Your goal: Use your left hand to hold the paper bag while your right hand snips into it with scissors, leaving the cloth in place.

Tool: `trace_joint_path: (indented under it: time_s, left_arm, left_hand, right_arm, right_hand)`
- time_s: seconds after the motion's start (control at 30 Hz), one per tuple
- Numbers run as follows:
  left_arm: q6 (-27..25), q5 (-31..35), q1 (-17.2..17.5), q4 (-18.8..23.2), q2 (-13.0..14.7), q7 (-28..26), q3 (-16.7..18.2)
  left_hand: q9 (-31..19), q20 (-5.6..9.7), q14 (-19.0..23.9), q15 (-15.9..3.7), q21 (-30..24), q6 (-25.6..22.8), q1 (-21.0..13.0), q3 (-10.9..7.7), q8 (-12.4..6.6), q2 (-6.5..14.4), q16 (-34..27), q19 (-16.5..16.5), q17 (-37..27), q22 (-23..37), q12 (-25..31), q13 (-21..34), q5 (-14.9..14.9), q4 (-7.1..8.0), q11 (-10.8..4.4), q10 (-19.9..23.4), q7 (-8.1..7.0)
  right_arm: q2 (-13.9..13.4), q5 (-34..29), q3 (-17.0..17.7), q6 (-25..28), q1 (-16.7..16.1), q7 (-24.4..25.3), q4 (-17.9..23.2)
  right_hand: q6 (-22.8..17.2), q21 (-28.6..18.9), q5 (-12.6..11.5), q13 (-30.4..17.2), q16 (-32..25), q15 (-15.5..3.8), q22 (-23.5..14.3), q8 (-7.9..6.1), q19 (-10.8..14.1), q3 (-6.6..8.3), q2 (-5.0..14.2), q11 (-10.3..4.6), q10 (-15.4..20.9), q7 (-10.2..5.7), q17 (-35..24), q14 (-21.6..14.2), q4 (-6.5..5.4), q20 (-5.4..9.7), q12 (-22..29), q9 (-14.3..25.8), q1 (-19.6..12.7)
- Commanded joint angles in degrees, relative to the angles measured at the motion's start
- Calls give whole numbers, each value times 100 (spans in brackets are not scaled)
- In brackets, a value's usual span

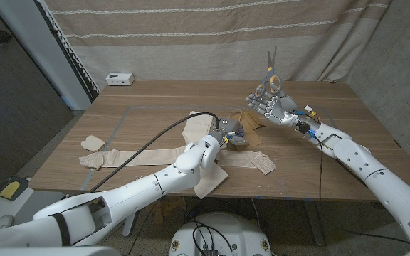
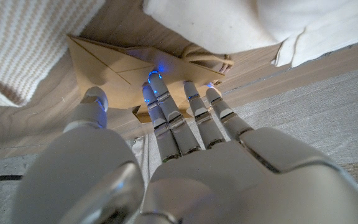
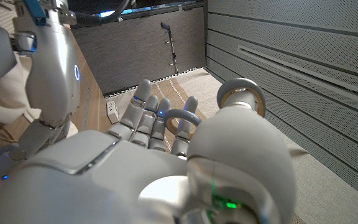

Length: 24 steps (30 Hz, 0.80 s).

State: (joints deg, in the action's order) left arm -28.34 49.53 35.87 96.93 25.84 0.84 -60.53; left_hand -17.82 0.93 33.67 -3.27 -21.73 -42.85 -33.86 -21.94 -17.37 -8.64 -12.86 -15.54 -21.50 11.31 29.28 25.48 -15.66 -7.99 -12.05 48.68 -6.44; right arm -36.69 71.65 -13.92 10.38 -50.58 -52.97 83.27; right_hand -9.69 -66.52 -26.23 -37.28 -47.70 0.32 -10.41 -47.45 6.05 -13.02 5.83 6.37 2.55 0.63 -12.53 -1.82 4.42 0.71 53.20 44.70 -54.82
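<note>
Head view shows the left hand (image 1: pixel 232 133) down on the wooden table (image 1: pixel 148 107), its fingers laid onto the brown paper bag (image 1: pixel 246 122), which lies just past the fingertips and beside the cream cloth (image 1: pixel 191 153) spread under the forearm. Left wrist view gives the closer look — the fingers (image 2: pixel 166 118) reach out nearly straight and press their tips on the bag's (image 2: pixel 110 68) folded face, with the thumb set apart at the bag's near edge; whether anything is pinched I cannot tell, only that the tips touch the paper. The cloth (image 2: pixel 229 25) bunches just beyond the bag. The right hand (image 1: pixel 275 107) is raised off the table, well apart from the bag, fingers straight through the grey loops of the scissors (image 1: pixel 270 75) — blades standing upright above the fingertips. Right wrist view shows those loops (image 3: pixel 241 96) ringed around the fingers of the hand (image 3: pixel 160 155).
</note>
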Motion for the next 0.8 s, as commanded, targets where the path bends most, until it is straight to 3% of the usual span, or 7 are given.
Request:
trace_joint_path:
  time_s: [0.03,0.07,0.1,0.2,0.3,0.57,0.8]
  left_arm:
    - [50,-87,132,74,17,-233,65]
    - [83,-133,162,75,16,-307,98]
    - [104,-168,186,80,15,-357,121]
    - [87,-197,211,117,15,-342,125]
    - [83,-221,244,146,17,-346,120]
    - [-20,-236,359,195,-16,-490,141]
    - [-79,-260,417,195,-49,-594,136]
  left_hand:
    - [11,-30,20,-903,0,47,46,-26,52,1,-10,-18,-12,18,-54,20,16,-17,-6,-55,-105]
    - [12,-29,23,-904,0,55,45,-27,57,2,-11,-20,-12,18,-55,21,16,-17,-6,-62,-105]
    - [0,-27,79,-902,4,-152,27,-44,-21,10,-19,-36,-13,18,-15,55,9,-32,-10,-55,-46]
    - [-113,-9,235,-909,15,-704,-80,-91,-295,-19,-31,-85,-31,22,249,230,-26,-92,-5,218,-71]
    - [-171,7,348,-917,16,-772,-123,-108,-357,-27,-61,-110,-48,23,372,321,-38,-106,-7,344,-65]
    - [-244,18,405,-933,19,-557,-252,-164,-311,-11,-58,-143,-70,24,475,452,-63,-144,-19,336,-88]
    - [-331,52,663,-932,34,-193,-632,-336,-187,5,-113,-199,-123,22,796,779,-100,-192,-24,456,-195]
  right_arm:
    - [-4,7,11,-11,-25,12,32]
    - [-1,14,13,-11,-26,7,31]
    - [-7,-3,9,-22,-25,6,36]
    - [-3,5,14,-30,-35,2,43]
    - [1,11,19,-40,-45,-5,43]
    - [5,24,16,-33,-47,-40,26]
    - [3,32,28,-28,-30,-33,18]
  right_hand:
    - [251,0,-7,-34,-20,25,-18,17,54,10,8,22,55,305,6,-19,-22,2,34,29,39]
    - [250,1,-7,-35,-16,25,-18,16,52,10,7,18,51,312,6,-11,-22,2,33,30,39]
    - [249,2,-7,-35,-17,28,-18,15,52,10,7,18,44,311,6,-12,-21,4,30,31,39]
    - [249,5,-7,-36,-16,28,-18,17,49,13,10,27,52,305,7,-11,-18,3,33,28,33]
    - [252,6,-7,-36,-15,23,-19,16,52,13,9,25,49,310,7,-9,-17,4,32,32,33]
    - [244,11,-5,-39,-18,33,-18,16,60,11,5,30,57,314,7,-15,-17,1,34,27,41]
    - [243,16,-4,-40,-15,34,-18,13,55,9,5,33,48,302,7,-8,-20,4,30,30,51]
